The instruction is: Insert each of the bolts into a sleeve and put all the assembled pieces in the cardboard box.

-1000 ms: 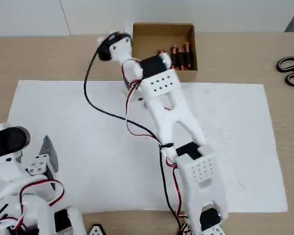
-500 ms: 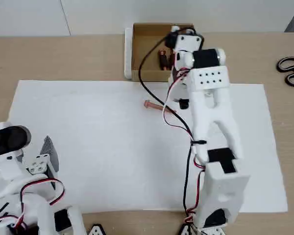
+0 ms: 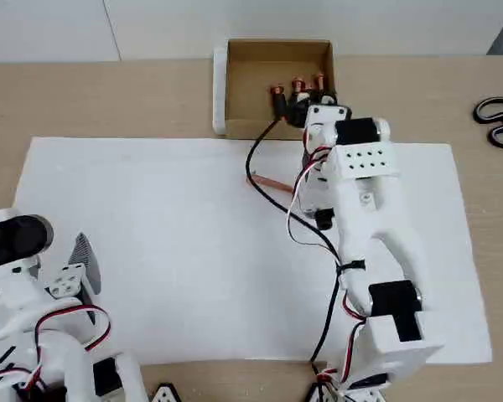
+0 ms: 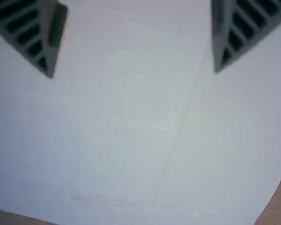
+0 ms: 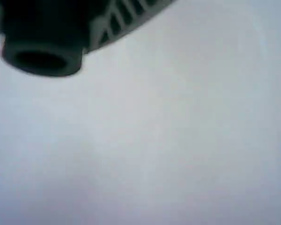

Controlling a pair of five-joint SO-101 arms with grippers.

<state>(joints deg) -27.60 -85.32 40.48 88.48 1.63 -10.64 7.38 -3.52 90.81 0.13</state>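
Observation:
A copper bolt [image 3: 264, 180] lies loose on the white paper [image 3: 151, 218], just in front of the cardboard box [image 3: 235, 59]. Several assembled pieces [image 3: 298, 92], black sleeves with copper bolt heads, stand in the box's right part. My right gripper [image 3: 321, 209] hangs under the right arm over the paper, to the right of the loose bolt. It is shut on a black sleeve [image 5: 40, 54], with one ribbed finger [image 5: 126, 18] behind it. My left gripper [image 4: 131, 61] stands open over the paper's near left corner, with nothing between its fingers [image 3: 82, 258].
Black scissors [image 3: 499, 117] lie on the wooden table [image 3: 84, 92] at the far right. The right arm's wires [image 3: 272, 193] trail across the paper close to the loose bolt. A broad stretch of paper separates the two arms.
The right arm swung from the box's left front corner to the right, then drew back over the paper. The loose bolt, earlier covered by the arm, now shows. The left arm kept still.

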